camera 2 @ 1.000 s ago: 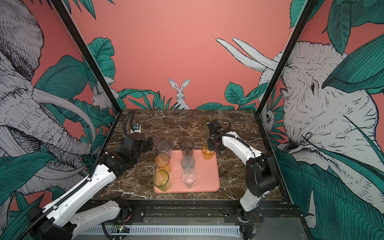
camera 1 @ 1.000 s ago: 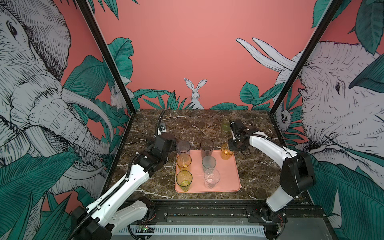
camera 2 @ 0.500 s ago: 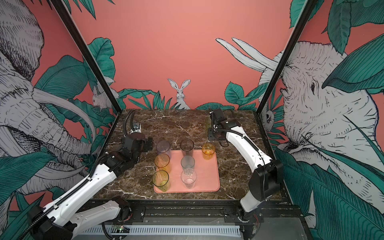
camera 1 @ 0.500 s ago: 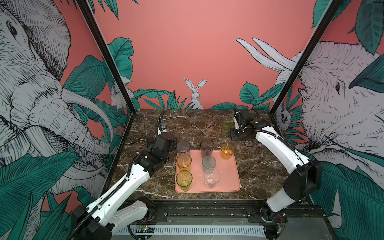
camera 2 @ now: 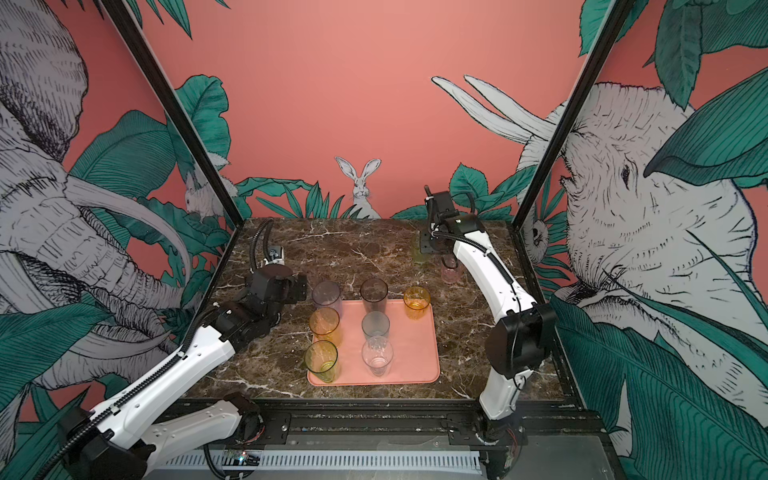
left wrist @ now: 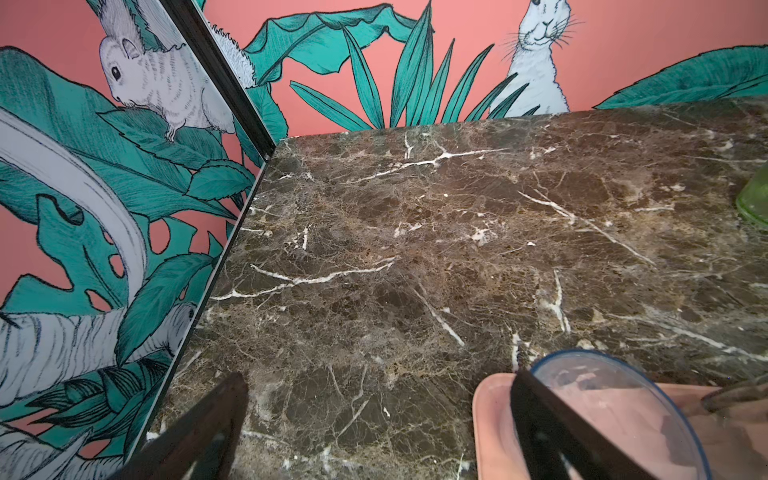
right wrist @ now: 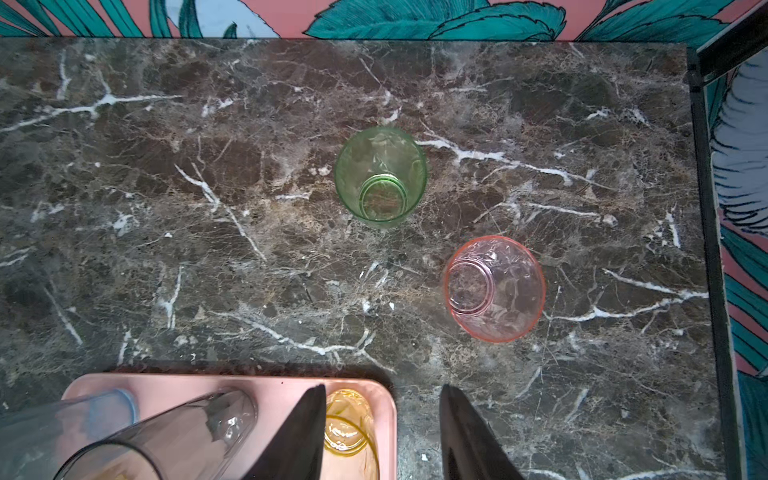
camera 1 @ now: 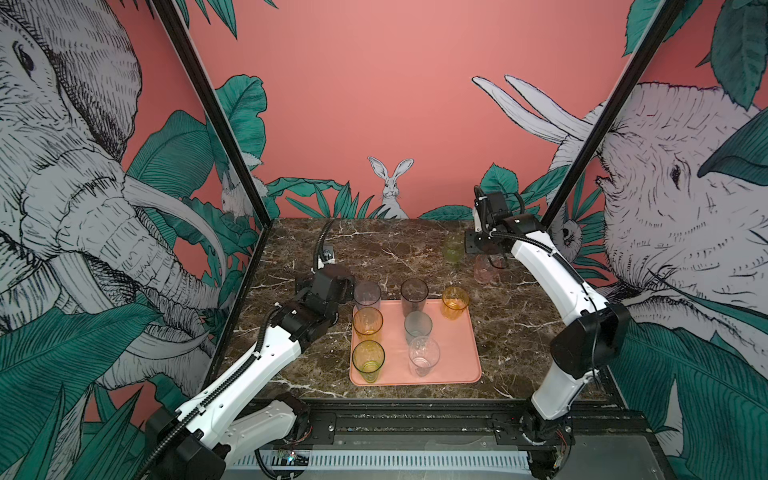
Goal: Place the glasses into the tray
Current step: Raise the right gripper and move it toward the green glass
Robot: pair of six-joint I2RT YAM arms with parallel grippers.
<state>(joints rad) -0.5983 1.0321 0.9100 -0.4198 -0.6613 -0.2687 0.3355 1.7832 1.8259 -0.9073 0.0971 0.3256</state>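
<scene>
Found the left fingers [left wrist: 544,424] spread wide with nothing between them, only their tips showing in the wrist view. Saw one tip cross the rim of a grey tumbler [left wrist: 623,415], cut off at the frame edge, on a corner of the tray [left wrist: 494,415]. Ahead of those tips, only bare tabletop [left wrist: 415,249] up to the wall corner. Found the right fingers [right wrist: 465,440] partly apart and empty, hard to make out in both top views. Made out an amber tumbler [right wrist: 349,428] half behind one right tip, on another tray corner. Ahead of the right tips, spotted a green tumbler [right wrist: 380,176] and a pink tumbler [right wrist: 494,289] upright on the tabletop, apart from each other. Noted the pink one nearer the side edge. Counted seven glasses [camera 1: 418,326] on the tray. Could barely pick out the green one in the top views.
</scene>
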